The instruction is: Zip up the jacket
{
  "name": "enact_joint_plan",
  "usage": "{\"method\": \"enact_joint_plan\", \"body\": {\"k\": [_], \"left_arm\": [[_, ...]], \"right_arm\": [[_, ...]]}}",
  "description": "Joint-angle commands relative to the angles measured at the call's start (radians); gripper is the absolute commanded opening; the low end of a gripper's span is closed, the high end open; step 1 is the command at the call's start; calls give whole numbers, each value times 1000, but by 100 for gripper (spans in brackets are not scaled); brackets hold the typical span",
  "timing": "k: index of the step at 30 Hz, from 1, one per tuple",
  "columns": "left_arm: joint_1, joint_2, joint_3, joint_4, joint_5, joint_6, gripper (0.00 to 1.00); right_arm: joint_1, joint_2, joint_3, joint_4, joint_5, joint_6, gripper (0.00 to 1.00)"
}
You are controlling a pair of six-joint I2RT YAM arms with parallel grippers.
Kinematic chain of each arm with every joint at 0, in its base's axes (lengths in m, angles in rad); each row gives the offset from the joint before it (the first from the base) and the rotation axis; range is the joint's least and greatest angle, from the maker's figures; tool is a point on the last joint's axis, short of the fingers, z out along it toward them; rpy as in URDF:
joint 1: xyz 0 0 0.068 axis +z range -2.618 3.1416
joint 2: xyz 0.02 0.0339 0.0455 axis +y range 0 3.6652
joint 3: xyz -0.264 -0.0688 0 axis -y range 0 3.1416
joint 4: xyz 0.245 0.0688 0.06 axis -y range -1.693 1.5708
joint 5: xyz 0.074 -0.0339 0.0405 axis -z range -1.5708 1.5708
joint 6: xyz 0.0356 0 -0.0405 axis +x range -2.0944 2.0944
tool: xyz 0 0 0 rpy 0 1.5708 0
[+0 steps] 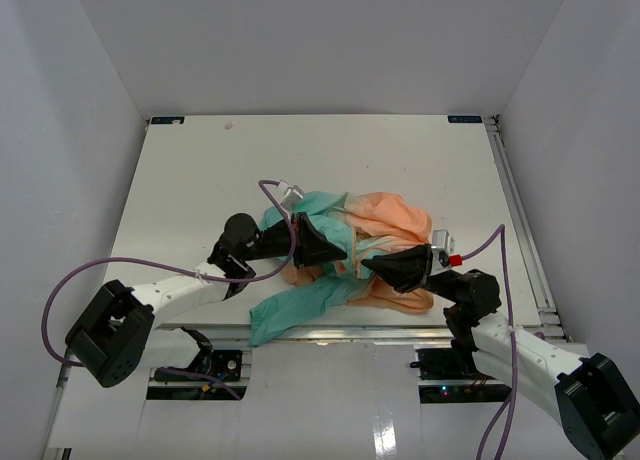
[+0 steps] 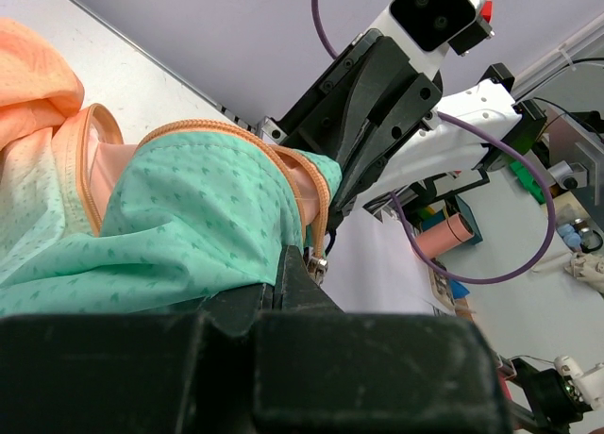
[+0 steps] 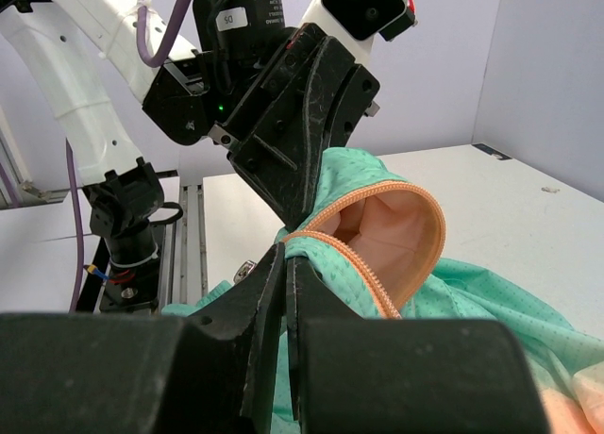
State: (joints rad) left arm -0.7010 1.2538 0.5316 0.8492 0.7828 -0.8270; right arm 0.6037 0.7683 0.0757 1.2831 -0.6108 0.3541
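The jacket point(image 1: 345, 250) lies bunched in the middle of the white table point(image 1: 200, 180), teal at the left and near side, peach-orange at the right. My left gripper point(image 1: 325, 245) is shut on its teal hem edge beside the orange zipper; in the left wrist view point(image 2: 281, 257) the metal zipper pull point(image 2: 319, 262) hangs right next to the fingertips. My right gripper point(image 1: 378, 265) faces it from the right and is shut on the teal hem at the zipper tape point(image 3: 286, 252). The zipper point(image 3: 415, 228) loops open above the jaws, and the peach lining shows inside.
A teal sleeve point(image 1: 285, 312) trails toward the table's near edge. A metal rail point(image 1: 520, 210) runs along the right side. White walls enclose the table on three sides. Off the table, a pink cylinder point(image 2: 444, 236) and small clutter show in the left wrist view.
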Motion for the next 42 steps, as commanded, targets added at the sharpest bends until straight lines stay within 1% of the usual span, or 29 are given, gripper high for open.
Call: {"method": "enact_joint_plan", "body": {"k": [1,13,19,42], "left_arm": [[2,-33,-10,58,-15,-14,0],[1,-35,-28,118,20,-33,0],[1,-19,-34,165,35,-71,0],[1,7,-30,173,39,-69,0]], "right_arm": [[4,3,28,77,-10,-20,8],[4,-4,35,63,2,-23,8],[4,-2,36,68,-2,-20,8],[5,-36,19,84,-17,-2,8]]}}
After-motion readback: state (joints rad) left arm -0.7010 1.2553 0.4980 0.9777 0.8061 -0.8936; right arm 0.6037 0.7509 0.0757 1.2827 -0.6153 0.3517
